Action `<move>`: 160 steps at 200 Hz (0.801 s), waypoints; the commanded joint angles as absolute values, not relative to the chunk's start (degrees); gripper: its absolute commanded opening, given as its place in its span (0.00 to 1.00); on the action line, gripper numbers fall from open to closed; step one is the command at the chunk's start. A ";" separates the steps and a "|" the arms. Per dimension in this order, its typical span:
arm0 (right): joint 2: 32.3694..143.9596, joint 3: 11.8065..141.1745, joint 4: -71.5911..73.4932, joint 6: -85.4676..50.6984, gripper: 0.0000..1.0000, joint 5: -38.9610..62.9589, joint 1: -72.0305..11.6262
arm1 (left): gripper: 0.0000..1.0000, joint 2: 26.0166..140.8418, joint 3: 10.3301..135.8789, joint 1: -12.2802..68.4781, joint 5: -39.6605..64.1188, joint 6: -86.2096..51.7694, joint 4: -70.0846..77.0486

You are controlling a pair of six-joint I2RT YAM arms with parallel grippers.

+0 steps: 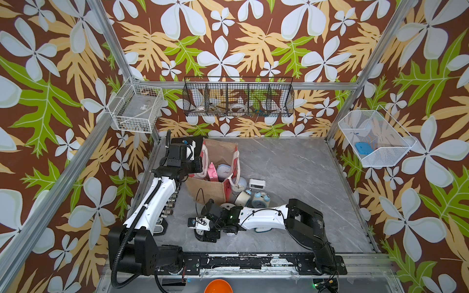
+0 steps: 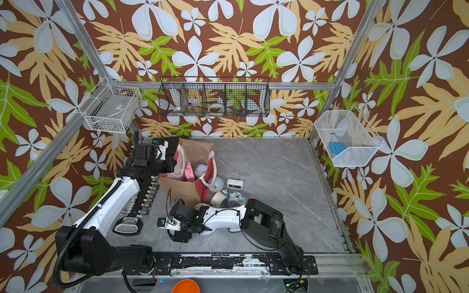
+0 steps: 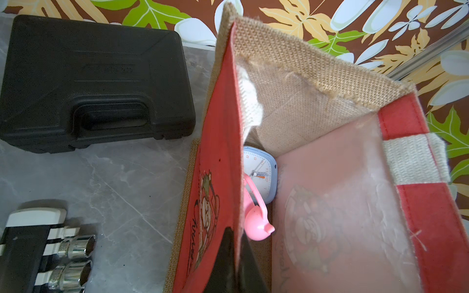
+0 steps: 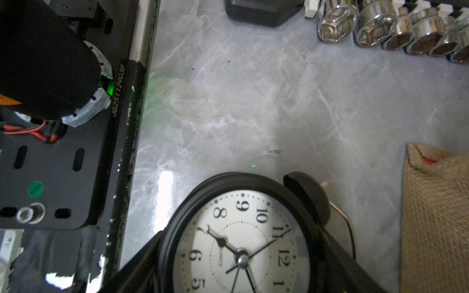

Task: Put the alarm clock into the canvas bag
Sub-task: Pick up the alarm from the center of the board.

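Observation:
The canvas bag (image 1: 215,189) (image 2: 181,190) stands upright and open at the table's back left. My left gripper (image 1: 200,165) (image 3: 239,261) is shut on the rim of its red panel (image 3: 220,152). Inside the bag lie a pink clock (image 3: 256,225) and a pale blue square clock (image 3: 262,175). In front of the bag, a black alarm clock (image 4: 241,241) (image 1: 200,231) lies face up on the table. My right gripper (image 4: 241,269) (image 1: 204,234) has a finger pressed against each side of its case.
Several more clocks (image 1: 250,195) sit between the bag and my right arm. A black plastic case (image 3: 88,83) lies to the left of the bag, and a rail of chrome sockets (image 4: 406,33) (image 1: 170,205) lies under my left arm. Wire baskets (image 1: 238,97) hang on the walls.

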State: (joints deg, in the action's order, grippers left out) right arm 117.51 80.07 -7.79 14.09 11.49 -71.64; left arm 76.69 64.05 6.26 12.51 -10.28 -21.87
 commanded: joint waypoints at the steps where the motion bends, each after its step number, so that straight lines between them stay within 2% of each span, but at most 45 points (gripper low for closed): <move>1: 114.90 80.52 -7.15 13.76 0.79 11.06 -71.73 | 0.00 76.64 64.09 6.19 12.71 -10.14 -22.32; 80: 104.09 84.20 -14.68 14.23 0.80 8.23 -71.63 | 0.00 76.74 64.07 6.24 13.01 -10.28 -22.25; 160: 99.66 96.34 -23.01 13.92 0.82 4.58 -67.32 | 0.00 76.65 64.09 6.21 13.79 -10.44 -22.06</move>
State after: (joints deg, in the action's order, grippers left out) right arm 100.16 93.19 -21.89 14.57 7.03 -68.62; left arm 76.69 64.05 6.26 13.21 -10.33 -21.87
